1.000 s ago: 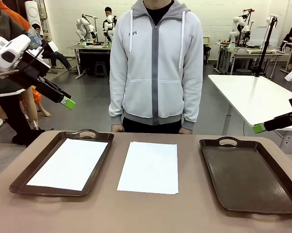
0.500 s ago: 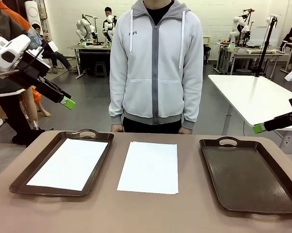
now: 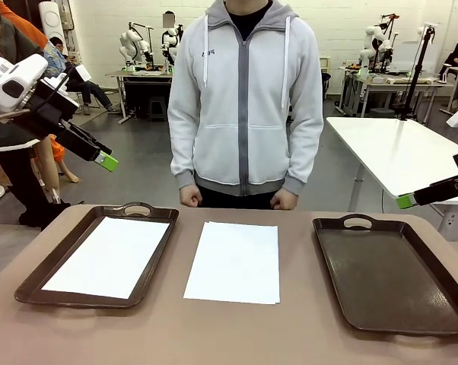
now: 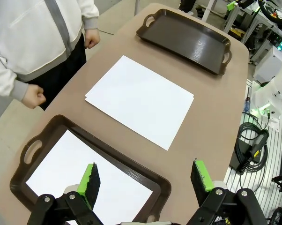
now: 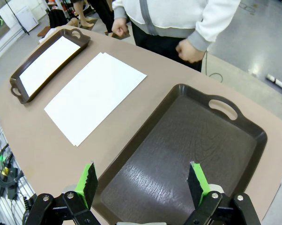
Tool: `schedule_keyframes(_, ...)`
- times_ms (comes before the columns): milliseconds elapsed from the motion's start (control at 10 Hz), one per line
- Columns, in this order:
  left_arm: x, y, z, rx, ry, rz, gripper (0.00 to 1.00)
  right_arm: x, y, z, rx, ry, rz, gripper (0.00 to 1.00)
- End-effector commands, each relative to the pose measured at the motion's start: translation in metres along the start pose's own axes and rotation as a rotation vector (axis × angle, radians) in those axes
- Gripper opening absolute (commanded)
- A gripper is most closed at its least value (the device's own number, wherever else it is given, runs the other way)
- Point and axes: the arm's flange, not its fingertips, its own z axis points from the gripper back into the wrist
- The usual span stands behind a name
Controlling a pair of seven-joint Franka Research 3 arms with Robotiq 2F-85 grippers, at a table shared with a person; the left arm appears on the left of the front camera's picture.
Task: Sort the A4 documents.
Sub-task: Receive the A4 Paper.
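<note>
Item: A4 documents, 2 lots. Lot 1, the middle pile [image 3: 234, 261], lies flat on the bare surface [image 3: 290, 334] midway between the 2 trays, its long sides running from the near edge toward the far edge. A faint offset along its far edge suggests more than 1 sheet, though the count cannot be told. Lot 2, the single sheet [image 3: 107, 255], lies flat inside the left tray [image 3: 138, 209], toward the surface's left edge. The right tray [image 3: 392, 274], toward the right edge, holds nothing. Change noted: the person's hands [image 3: 189, 197], half hidden behind the far edge a moment ago, have risen into closed fists just above that edge and touch no paper. Papers, trays and both arms are unmoved. Judgement: the person is standing close at the far edge, within reach of the pile, and sorting has barely begun. Left claw [image 4: 145, 178]: fingers spread to full width, holding nothing, raised off the surface's left edge and aimed down at the left tray. Right claw [image 5: 142, 183]: likewise wide open and empty, raised off the right edge, looking down on the right tray. Open room: bare strips of surface flank the pile on both sides and along the near edge, giving either claw a clear descent. The pile lies flush on the surface, so lifting a thin sheet will likely mean working at a corner.
</note>
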Motion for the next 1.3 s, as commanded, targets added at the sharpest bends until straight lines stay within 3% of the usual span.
schedule_keyframes(0,-0.0019,-0.0003,0.001,-0.001,-0.002,-0.019,1.0,-0.0004,0.0002,-0.002,0.022,-0.011,-0.004,1.0)
schedule_keyframes(1200,-0.0019,-0.0003,0.001,-0.001,-0.002,-0.019,1.0,-0.0004,0.0002,-0.002,0.022,-0.011,-0.004,1.0)
